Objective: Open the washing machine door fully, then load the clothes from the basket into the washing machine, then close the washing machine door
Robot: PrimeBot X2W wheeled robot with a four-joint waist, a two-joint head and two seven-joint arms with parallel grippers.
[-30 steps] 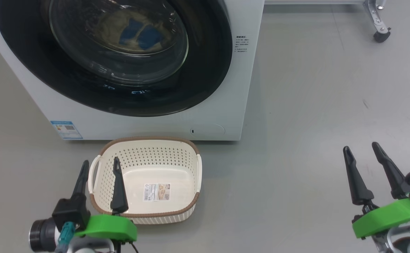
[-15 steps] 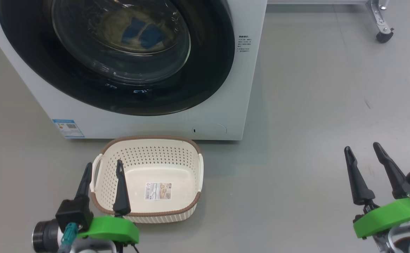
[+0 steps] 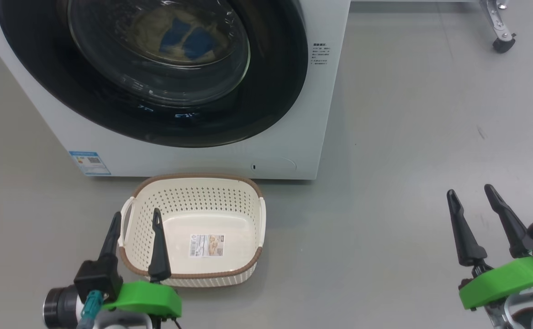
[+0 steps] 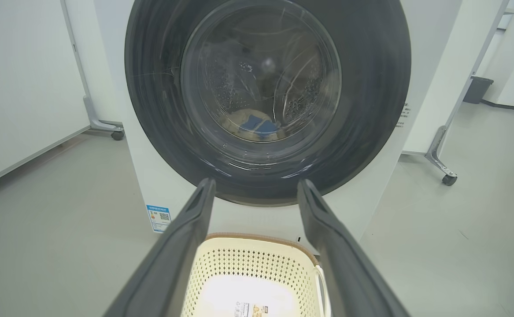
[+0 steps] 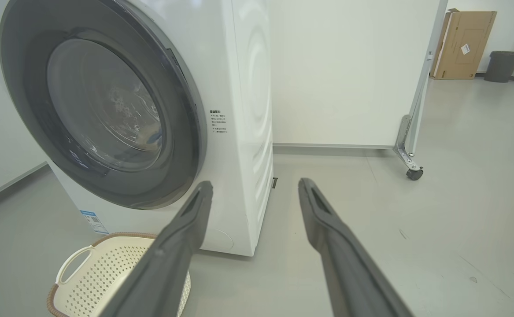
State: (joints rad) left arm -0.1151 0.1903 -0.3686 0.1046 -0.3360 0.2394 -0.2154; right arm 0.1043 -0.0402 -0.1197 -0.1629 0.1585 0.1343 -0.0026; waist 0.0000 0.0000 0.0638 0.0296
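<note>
**Washing machine door.** The washing machine door (image 3: 275, 91) is a large, round, glossy black ring with a bulging clear glass window at its centre. It spans nearly the full width of the washing machine (image 3: 179, 160), a white front-loader. The door sits flush against the front panel, shut. It stands ahead of and above the fingertips of the left gripper (image 3: 136, 214), and ahead and to the left of the right gripper (image 3: 469, 189).

**Grippers.** On both grippers the two dark fingers stand wide apart and neither holds anything. The right gripper hangs over bare grey floor (image 3: 408, 137).

**Containers and contents.**
- Drum: the clothes (image 3: 179, 39) lie at the bottom of the drum behind the glass. They are pale cream-yellow fabric with blue patches. In the left wrist view they appear straight ahead, above the gap between the fingers.
- Basket: the basket (image 3: 197, 177) is cream perforated plastic with a brown rim and white side handles. It stands on the floor just in front of the machine, under and just ahead of the left gripper, and well to the left of the right gripper. A label sticker (image 3: 207, 245) shows on its bottom.

**Markings.** A small blue sticker (image 3: 89, 163) sits at the machine's lower corner, ahead of the left gripper.
</note>
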